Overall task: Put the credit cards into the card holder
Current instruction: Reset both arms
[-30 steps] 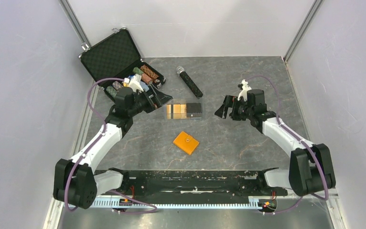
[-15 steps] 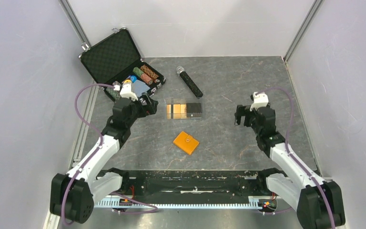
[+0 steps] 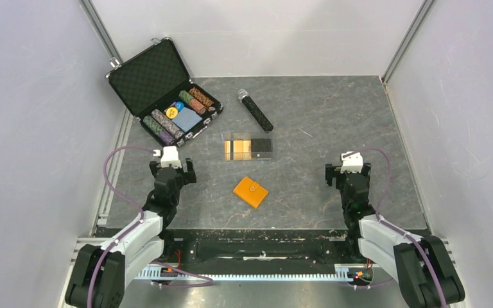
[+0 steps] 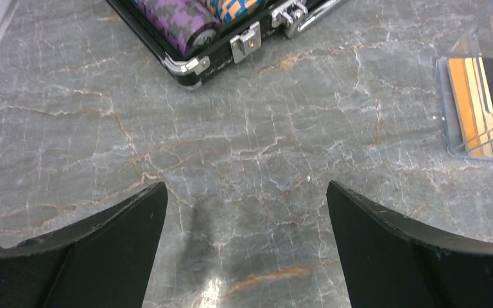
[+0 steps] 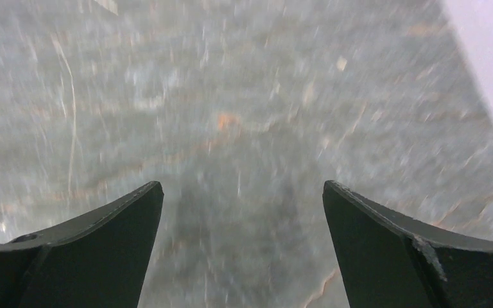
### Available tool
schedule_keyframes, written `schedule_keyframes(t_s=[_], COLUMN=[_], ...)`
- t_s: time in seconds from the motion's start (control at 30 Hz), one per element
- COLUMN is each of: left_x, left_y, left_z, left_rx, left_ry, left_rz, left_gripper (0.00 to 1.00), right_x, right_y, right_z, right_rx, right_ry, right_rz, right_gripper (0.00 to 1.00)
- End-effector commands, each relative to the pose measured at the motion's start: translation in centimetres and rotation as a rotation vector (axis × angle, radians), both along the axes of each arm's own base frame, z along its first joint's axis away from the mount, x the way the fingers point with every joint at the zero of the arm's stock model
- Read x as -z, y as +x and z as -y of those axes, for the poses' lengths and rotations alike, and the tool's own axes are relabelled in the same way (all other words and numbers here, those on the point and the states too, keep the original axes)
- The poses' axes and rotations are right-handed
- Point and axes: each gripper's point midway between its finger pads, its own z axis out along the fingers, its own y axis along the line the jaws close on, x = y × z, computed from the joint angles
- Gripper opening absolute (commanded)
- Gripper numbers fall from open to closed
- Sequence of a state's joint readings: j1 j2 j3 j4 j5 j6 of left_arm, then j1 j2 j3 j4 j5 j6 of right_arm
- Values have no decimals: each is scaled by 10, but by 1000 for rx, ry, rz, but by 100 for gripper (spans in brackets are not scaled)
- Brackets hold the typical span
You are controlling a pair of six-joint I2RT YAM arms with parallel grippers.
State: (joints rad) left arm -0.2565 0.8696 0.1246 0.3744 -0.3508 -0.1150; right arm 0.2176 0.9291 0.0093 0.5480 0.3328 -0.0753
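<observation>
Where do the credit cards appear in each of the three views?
Top view: the credit cards lie near the centre.
Left wrist: the cards sit at the right edge, in a clear tray.
Right wrist: not in it.
Shared landmark: the black chip case, upper left from above; the case meets the left wrist's top edge.

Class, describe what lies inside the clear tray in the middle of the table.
It holds credit cards: gold-tan ones at the left of the clear tray, black at the right. Whether more cards lie beneath them cannot be seen.
</observation>
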Motion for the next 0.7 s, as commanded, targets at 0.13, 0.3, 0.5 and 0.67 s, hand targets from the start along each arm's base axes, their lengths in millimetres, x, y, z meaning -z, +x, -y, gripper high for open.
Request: schedule_keyframes(t_s=[0.13, 0.3, 0.5, 0.67], left_x=[-43, -53, -41, -33], left_y=[36, 59, 81, 92], left_z=[-1, 22, 21, 8], left_rx=[-1, 147, 160, 180], left_ry=[70, 106, 113, 52], left_rz=[142, 170, 155, 155], left_gripper=[100, 100, 100, 100], right_x=[-46, -52, -58, -49], right_y=[2, 8, 9, 14], right_z=[19, 17, 15, 22], right_rx=[45, 25, 23, 66], right_ry=[-99, -131, -104, -93], right_rz=[310, 321, 371, 332], right_gripper=[98, 98, 98, 98])
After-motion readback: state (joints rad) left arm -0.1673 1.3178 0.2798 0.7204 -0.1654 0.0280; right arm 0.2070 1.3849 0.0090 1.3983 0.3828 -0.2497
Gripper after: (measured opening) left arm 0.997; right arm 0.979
